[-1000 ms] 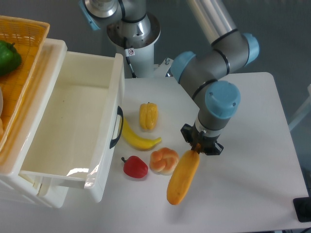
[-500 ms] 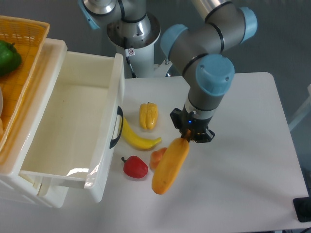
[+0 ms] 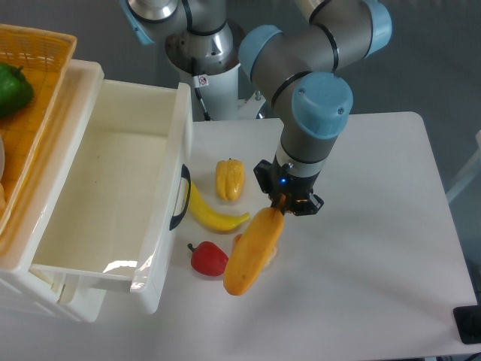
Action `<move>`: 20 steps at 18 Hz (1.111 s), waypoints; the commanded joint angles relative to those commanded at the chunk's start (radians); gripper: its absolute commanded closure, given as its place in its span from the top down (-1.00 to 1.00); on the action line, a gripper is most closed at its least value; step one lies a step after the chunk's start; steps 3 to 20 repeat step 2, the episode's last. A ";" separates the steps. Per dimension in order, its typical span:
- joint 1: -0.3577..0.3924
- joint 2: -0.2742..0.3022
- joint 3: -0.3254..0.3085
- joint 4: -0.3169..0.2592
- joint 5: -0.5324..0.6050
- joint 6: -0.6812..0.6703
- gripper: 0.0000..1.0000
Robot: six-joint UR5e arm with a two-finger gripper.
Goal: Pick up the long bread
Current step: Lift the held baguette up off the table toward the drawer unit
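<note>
The long bread (image 3: 252, 252) is a smooth golden-orange loaf, hanging tilted in the air with its upper end in my gripper (image 3: 283, 208) and its lower end pointing down-left above the table. My gripper is shut on that upper end. The loaf hangs in front of the small round bun, which is almost fully hidden behind it.
A yellow banana (image 3: 213, 216), a yellow pepper (image 3: 230, 180) and a red pepper (image 3: 209, 259) lie left of the loaf. An open white drawer (image 3: 113, 195) stands at the left, with an orange basket (image 3: 41, 53) holding a green item behind it.
My gripper has carried the long bread left and up from the table. The loaf now covers the round bun that showed beside it before.
</note>
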 joint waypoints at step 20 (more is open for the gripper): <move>0.000 0.000 0.002 0.000 0.000 -0.002 -1.00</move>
